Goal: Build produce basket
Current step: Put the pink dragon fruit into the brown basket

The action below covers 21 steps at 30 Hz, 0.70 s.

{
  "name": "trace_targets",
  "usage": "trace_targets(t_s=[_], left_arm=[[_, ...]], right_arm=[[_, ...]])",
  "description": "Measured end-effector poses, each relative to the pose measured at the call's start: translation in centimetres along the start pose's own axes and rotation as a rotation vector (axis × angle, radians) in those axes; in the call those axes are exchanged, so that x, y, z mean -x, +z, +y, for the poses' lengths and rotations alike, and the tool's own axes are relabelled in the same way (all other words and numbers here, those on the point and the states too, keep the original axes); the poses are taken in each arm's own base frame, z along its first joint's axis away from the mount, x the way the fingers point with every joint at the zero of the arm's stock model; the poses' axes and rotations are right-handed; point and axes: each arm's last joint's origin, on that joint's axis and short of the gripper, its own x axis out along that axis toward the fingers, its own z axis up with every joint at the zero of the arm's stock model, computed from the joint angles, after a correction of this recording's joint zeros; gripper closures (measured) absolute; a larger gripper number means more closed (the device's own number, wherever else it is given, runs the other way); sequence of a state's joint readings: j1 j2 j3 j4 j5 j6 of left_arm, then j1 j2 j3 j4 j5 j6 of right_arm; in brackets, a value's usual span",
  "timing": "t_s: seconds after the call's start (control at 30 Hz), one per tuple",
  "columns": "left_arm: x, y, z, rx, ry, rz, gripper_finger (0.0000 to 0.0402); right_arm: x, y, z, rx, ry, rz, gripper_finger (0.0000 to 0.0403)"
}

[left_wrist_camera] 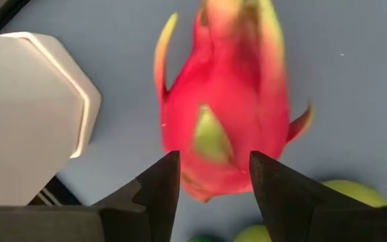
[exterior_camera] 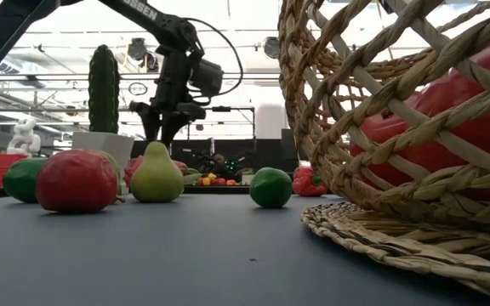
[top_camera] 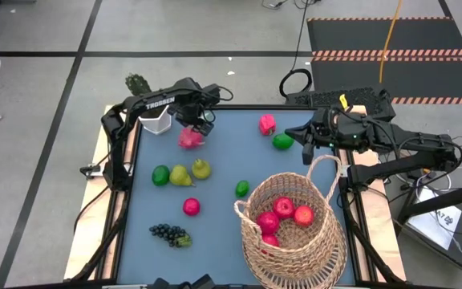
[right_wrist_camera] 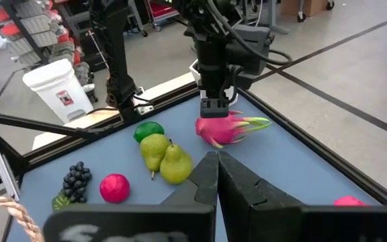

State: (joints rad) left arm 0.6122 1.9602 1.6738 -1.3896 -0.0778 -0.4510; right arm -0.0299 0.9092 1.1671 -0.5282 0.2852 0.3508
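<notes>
A pink dragon fruit (top_camera: 189, 138) (left_wrist_camera: 224, 101) lies on its side on the blue table top at the far left. My left gripper (top_camera: 200, 126) (left_wrist_camera: 213, 185) points down just above it, open, one finger on each side of the fruit's end (right_wrist_camera: 215, 111). The woven basket (top_camera: 291, 233) stands at the near right and holds four red apples (top_camera: 283, 213). My right gripper (top_camera: 307, 151) (right_wrist_camera: 217, 165) hangs shut and empty above the table's far right. Loose produce lies around: two pears (top_camera: 191, 172), limes (top_camera: 160, 174) (top_camera: 241, 189) (top_camera: 282, 141), a red apple (top_camera: 191, 206), grapes (top_camera: 171, 234), and a pink fruit (top_camera: 267, 124).
A white pot (top_camera: 156, 119) (left_wrist_camera: 25, 114) with a green cactus (top_camera: 138, 83) stands at the far left corner, right beside the dragon fruit. Bare blue table top lies in the middle, between the pears and the basket. The basket's arched handle (top_camera: 321, 164) rises below my right arm.
</notes>
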Motion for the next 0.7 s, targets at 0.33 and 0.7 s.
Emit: trace_targets(t_s=[0.33, 0.7], left_arm=[[-0.29, 0.37, -0.39, -0.028, -0.019, -0.048, 0.0222], [-0.28, 0.57, -0.45, -0.049, -0.019, -0.071, 0.0233]], right_arm=[[-0.07, 0.09, -0.26, -0.005, -0.014, -0.003, 0.0403], [-0.07, 0.09, -0.26, -0.005, -0.014, -0.003, 0.0403]])
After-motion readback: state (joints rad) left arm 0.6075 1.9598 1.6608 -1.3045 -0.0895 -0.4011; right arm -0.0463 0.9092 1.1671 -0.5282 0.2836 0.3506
